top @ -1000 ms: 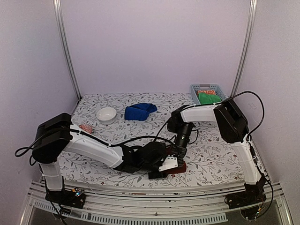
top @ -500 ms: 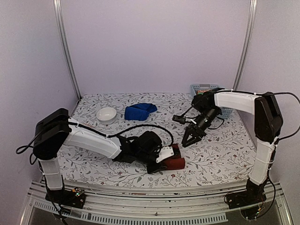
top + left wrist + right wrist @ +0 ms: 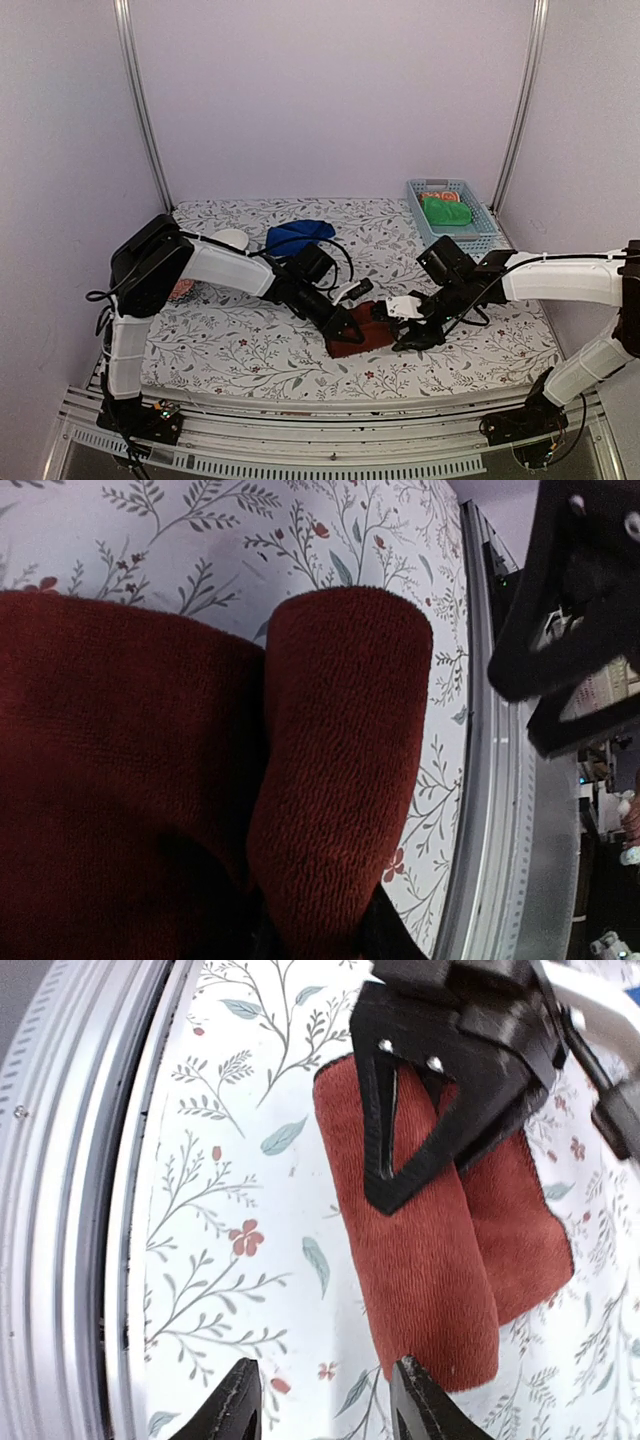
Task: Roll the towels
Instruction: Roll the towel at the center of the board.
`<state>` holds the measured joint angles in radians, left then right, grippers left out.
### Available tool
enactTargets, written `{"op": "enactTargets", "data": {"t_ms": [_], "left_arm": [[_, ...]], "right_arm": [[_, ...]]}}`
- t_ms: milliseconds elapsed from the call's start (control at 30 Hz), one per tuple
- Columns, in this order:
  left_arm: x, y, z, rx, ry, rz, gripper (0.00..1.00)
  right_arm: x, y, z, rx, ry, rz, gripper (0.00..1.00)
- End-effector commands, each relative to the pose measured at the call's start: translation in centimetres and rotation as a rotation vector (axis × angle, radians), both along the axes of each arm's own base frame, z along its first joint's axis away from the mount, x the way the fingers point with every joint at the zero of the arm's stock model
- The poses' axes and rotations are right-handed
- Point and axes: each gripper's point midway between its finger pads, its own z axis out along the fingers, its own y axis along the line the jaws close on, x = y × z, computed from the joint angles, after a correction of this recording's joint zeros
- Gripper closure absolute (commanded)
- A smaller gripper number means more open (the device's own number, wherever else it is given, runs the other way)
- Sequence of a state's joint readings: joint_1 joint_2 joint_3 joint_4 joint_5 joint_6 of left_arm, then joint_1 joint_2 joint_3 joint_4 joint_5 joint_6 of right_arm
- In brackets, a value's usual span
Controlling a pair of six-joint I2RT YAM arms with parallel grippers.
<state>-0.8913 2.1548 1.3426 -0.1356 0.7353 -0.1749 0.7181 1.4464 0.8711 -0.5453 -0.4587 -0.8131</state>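
The brick-red towel point(image 3: 365, 335) lies near the table's front edge, partly rolled, with a thick roll point(image 3: 340, 770) along its front side and a flat part behind it. My left gripper point(image 3: 350, 322) is shut on one end of that roll, its fingers point(image 3: 420, 1120) clamped over the cloth. My right gripper point(image 3: 328, 1405) is open and low at the roll's other end point(image 3: 440, 1340), with only tablecloth between its tips. The blue towel point(image 3: 298, 237) lies crumpled at the back of the table, untouched.
A blue basket point(image 3: 472, 225) at the back right holds a green cloth point(image 3: 446, 211) and an orange cloth point(image 3: 437, 196). A white bowl point(image 3: 231, 237) sits behind the left arm. The table's metal front rail point(image 3: 90, 1210) runs close to the red towel.
My right gripper left the red towel, swung up and back, then came down low at its right end with jaws open. My left gripper narrowed onto the roll as its arm swung round.
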Motion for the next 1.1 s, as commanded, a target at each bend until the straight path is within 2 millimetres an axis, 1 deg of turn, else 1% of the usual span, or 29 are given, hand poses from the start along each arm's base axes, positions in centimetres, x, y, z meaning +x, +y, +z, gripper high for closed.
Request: {"op": "enactTargets", "data": {"t_ms": [0, 100, 233, 333, 433, 467, 500, 533, 567, 600, 633, 667, 700, 733, 767, 800, 833, 867, 933, 1033, 1067], "left_arm": [[-2.2, 2.1, -3.6, 0.1, 0.297, 0.054, 0.81], [-2.1, 2.7, -4.2, 0.091, 0.377, 0.087, 0.81], [-2.2, 3.1, -4.8, 0.077, 0.446, 0.091, 0.81], [-2.0, 3.4, -5.4, 0.083, 0.465, 0.098, 0.81], [-1.7, 3.8, -6.2, 0.105, 0.465, 0.108, 0.79], [-1.6, 4.0, -6.5, 0.12, 0.459, 0.114, 0.79], [-1.5, 4.1, -6.7, 0.13, 0.455, 0.117, 0.78], [-1.4, 4.2, -6.6, 0.127, 0.44, 0.111, 0.75], [-1.3, 4.2, -6.3, 0.124, 0.421, 0.106, 0.71], [-1.0, 4.3, -5.9, 0.123, 0.383, 0.106, 0.65], [-0.6, 4.3, -5.3, 0.12, 0.334, 0.109, 0.59], [-0.1, 4.5, -4.4, 0.112, 0.279, 0.113, 0.54], [0.1, 4.7, -3.3, 0.095, 0.228, 0.112, 0.51], [0.3, 4.7, -1.5, 0.066, 0.172, 0.115, 0.47], [0.5, 5.1, -0.4, 0.05, 0.129, 0.131, 0.45], [0.7, 5.6, 0.3, 0.044, 0.078, 0.158, 0.44], [0.9, 6.1, 1.9, 0.02, 0.023, 0.181, 0.43], [0.8, 6.8, 2.7, 0.014, -0.027, 0.208, 0.42], [0.8, 8.1, 3.8, 0.02, -0.137, 0.26, 0.42], [-0.2, 9.6, 5.2, 0.04, -0.334, 0.304, 0.41], [-0.7, 10.1, 5.2, 0.055, -0.406, 0.312, 0.42]], "right_arm": [[2.9, 2.9, 1.3, 0.019, -0.32, 0.005, 0.54], [3.0, 3.9, 0.2, -0.009, -0.387, 0.039, 0.5], [3.2, 4.8, -2.0, -0.056, -0.425, 0.088, 0.49], [2.6, 5.0, -4.2, -0.096, -0.414, 0.147, 0.49], [2.2, 4.8, -6.6, -0.15, -0.376, 0.178, 0.49], [2.1, 4.7, -7.2, -0.167, -0.36, 0.184, 0.5], [1.9, 4.7, -7.7, -0.177, -0.341, 0.188, 0.53], [1.4, 4.5, -8.3, -0.19, -0.307, 0.199, 0.61], [1.0, 4.6, -8.4, -0.194, -0.277, 0.209, 0.69], [0.5, 4.6, -8.4, -0.194, -0.239, 0.216, 0.76], [0.1, 4.8, -8.0, -0.19, -0.207, 0.223, 0.79], [-0.4, 4.8, -7.9, -0.189, -0.172, 0.227, 0.8], [-1.0, 4.7, -7.6, -0.19, -0.134, 0.234, 0.84], [-1.7, 4.5, -7.3, -0.191, -0.087, 0.234, 0.86], [-2.4, 4.4, -7.0, -0.191, -0.038, 0.237, 0.87], [-3.2, 4.2, -6.7, -0.203, 0.017, 0.243, 0.87], [-3.9, 4.2, -6.4, -0.211, 0.074, 0.24, 0.88], [-4.7, 4.1, -6.1, -0.215, 0.133, 0.241, 0.88], [-5.6, 4.0, -5.5, -0.226, 0.219, 0.233, 0.89], [-6.1, 4.5, -4.8, -0.253, 0.357, 0.207, 0.89], [-5.9, 4.9, -4.3, -0.26, 0.408, 0.195, 0.89]]}}
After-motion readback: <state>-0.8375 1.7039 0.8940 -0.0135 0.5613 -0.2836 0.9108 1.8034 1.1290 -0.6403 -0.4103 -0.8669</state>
